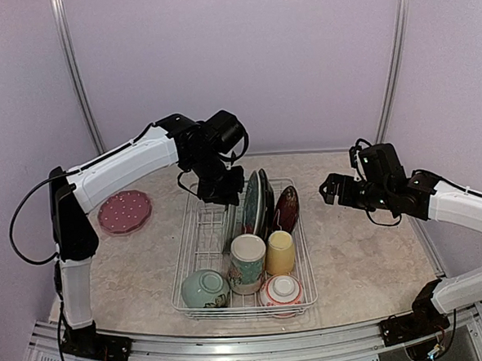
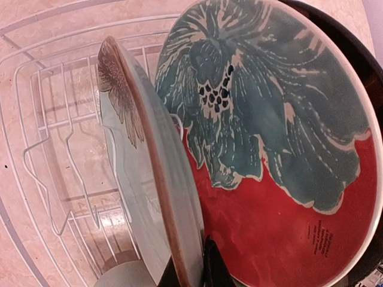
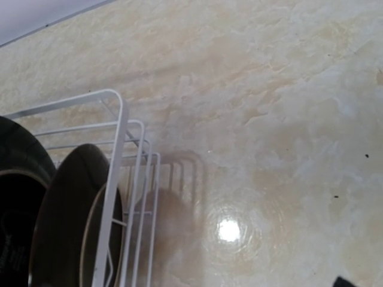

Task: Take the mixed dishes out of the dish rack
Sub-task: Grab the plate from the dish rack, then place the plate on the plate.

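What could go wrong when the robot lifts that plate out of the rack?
The left gripper pinches only the rim of the pale teal plate, so it might slip and fall. The red floral plate stands close beside it and could get knocked over. The tall mug and yellow cup stand just in front, so a swinging plate might bump them.
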